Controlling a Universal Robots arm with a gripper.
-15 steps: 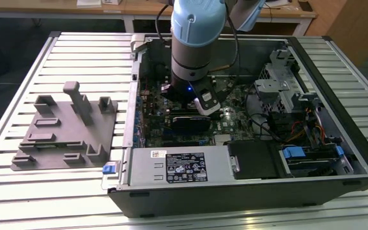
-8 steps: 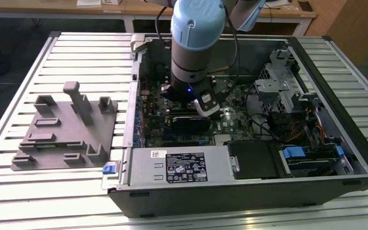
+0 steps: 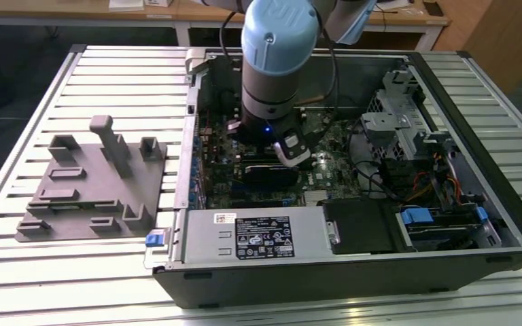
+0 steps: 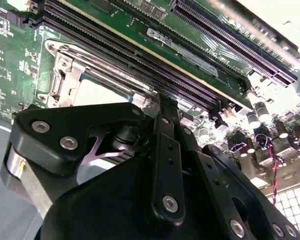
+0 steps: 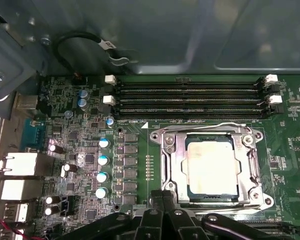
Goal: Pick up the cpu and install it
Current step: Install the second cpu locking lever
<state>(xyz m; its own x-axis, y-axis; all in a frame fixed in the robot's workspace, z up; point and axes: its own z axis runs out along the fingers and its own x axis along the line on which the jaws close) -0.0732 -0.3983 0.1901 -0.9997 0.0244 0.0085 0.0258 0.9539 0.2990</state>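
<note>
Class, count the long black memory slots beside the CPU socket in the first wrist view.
4 memory slots, stacked in parallel rows beside the socket frame holding the cpu; none looks hidden.

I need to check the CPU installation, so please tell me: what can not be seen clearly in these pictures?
- Hand's fingertips: cut off at the first wrist view's edge; they are shut.
- cpu: lies in the socket frame, but whether it is fully seated cannot be told.
- In the second wrist view, the hand's black linkage covers most of the cpu.
- In the exterior view, the arm hides the socket.
</note>
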